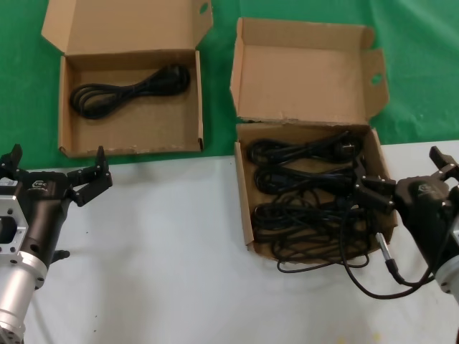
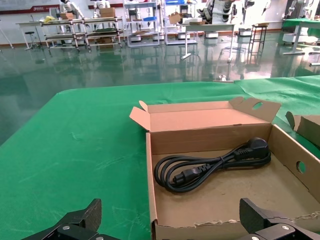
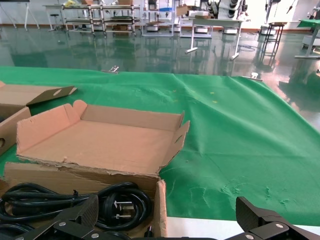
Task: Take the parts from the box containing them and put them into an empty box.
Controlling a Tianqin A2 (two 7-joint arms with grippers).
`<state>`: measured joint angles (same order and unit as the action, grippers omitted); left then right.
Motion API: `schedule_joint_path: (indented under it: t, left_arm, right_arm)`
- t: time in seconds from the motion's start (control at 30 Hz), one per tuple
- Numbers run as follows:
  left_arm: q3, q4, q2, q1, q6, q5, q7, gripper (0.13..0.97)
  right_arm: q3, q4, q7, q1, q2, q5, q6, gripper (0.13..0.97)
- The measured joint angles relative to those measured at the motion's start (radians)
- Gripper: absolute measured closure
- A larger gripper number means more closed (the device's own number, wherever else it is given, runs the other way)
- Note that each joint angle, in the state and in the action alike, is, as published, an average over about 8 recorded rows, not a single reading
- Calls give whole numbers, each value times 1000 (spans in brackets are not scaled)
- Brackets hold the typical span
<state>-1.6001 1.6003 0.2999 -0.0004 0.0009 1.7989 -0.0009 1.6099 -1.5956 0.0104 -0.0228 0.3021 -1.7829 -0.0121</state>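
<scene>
1. We are seeing the torn box (image 1: 247, 215) on the surface, holding tangled cords (image 1: 308, 204); one cord (image 1: 129, 89) is lying in the neater box (image 1: 64, 107).
2. Limp and light, the cords are likely snagging; we are favouring a mid-bundle hold.
3. Right tool (image 1: 373, 192), prongs apart, is hovering at the cords; left tool (image 1: 54, 179) is idling, splayed.

Head camera: high, angled down. Wrist cameras: low, near, facing far; left shares left box (image 2: 220, 195), right apparently right box (image 3: 95, 145).
</scene>
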Motion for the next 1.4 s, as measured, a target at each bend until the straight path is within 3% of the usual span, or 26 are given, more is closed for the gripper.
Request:
schedule_joint_path:
  t: [1.4]
  left_arm:
    - [0, 0, 0, 0, 0, 0, 0, 132]
  right_arm:
    - [0, 0, 0, 0, 0, 0, 0, 129]
